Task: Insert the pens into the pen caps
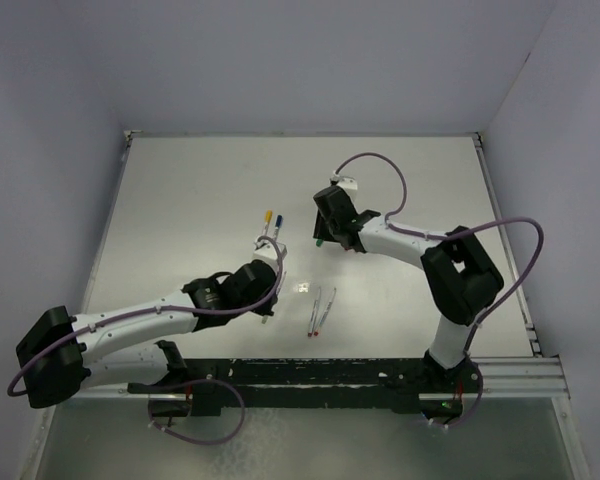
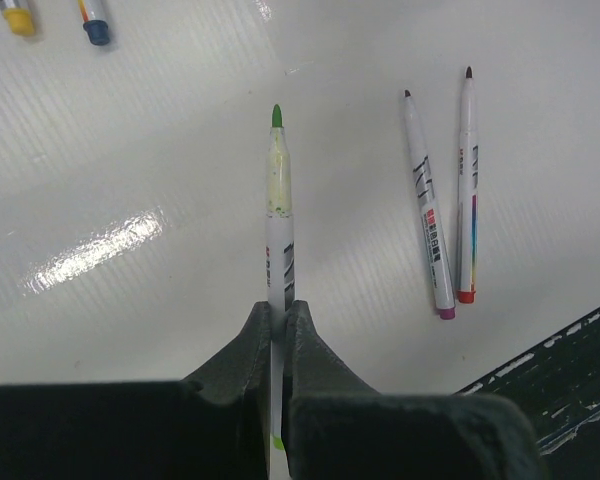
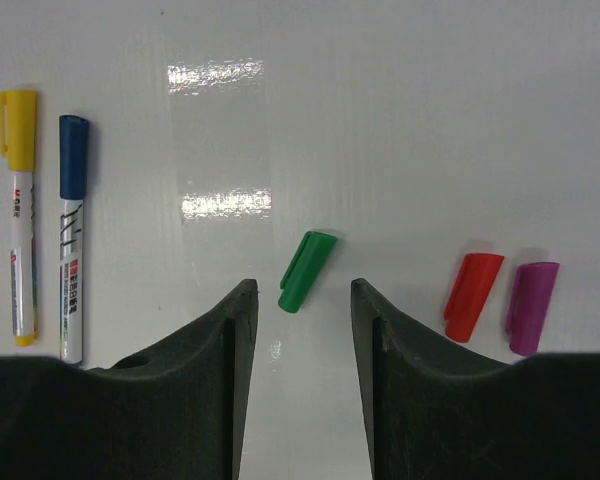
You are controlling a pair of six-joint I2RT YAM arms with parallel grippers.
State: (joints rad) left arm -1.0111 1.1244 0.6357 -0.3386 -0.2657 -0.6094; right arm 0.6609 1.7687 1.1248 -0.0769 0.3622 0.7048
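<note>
Dark fingers of the left gripper [image 2: 277,310] fill the bottom of the left wrist view, pressed together on the barrel of the green pen [image 2: 278,200]. The pen's bare green tip points straight away from the wrist, over the white table [image 2: 180,330]. From above, this gripper sits left of the green cap [image 1: 320,241] and closer to the arm bases.

In the right wrist view, two pens with their caps on lie left of the green cap: the yellow-capped pen [image 3: 20,215], then the blue-capped pen [image 3: 72,235]. The green cap lies flat and tilted, its long axis running from near-left to far-right. It shows in the gap between the fingers of the right gripper [image 3: 302,288], which stand wide apart and hold nothing. Whether the fingers are down at the cap's level cannot be told, nor which end of the cap is open. To the right of the green cap lie the red cap [image 3: 473,296], then the purple cap [image 3: 533,306].

Nearer the bases than the green cap, the uncapped purple pen [image 2: 427,205] and red pen [image 2: 467,190] lie side by side.

The right arm is far nearer the green cap. It likely closes across the cap's short axis next. The cap would then need turning to line up with the held pen's tip.
</note>
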